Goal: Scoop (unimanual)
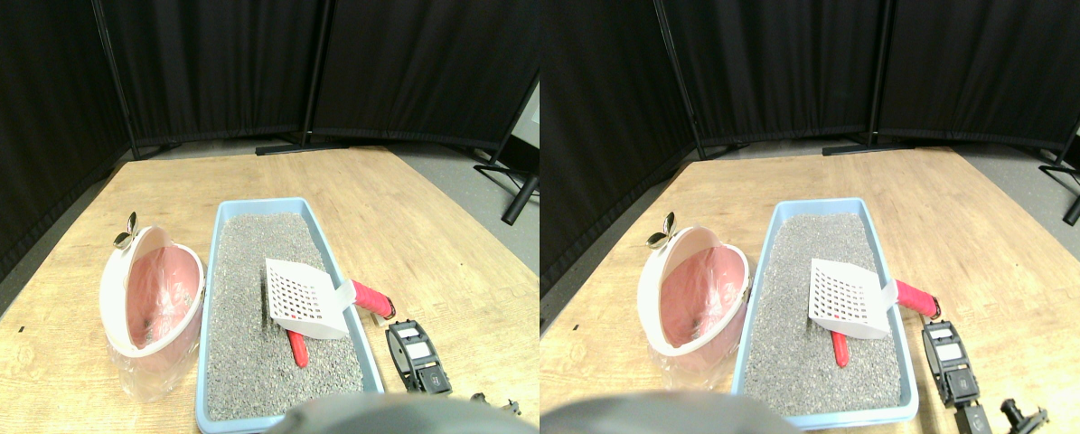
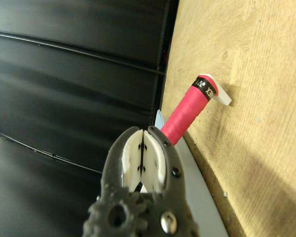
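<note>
A pale wooden counter (image 1: 431, 244) with visible grain carries a long light-blue plastic litter tray (image 1: 342, 298) filled with coarse grey granules. Beside it, on the far side from the pincer, a pink bin with a white swing lid (image 1: 151, 298) stands in a clear liner. A white slotted plastic scoop (image 1: 303, 297) rests across the tray's right wall, its pink wrapped handle (image 1: 372, 299) sticking out over the counter. A small red piece (image 1: 297, 347) lies in the litter. The dark right pincer (image 1: 417, 357), clenched on nothing, sits just beside the handle's end; the handle's long axis slants away toward the tray.

Even bright light, soft shadows, edges bowed
</note>
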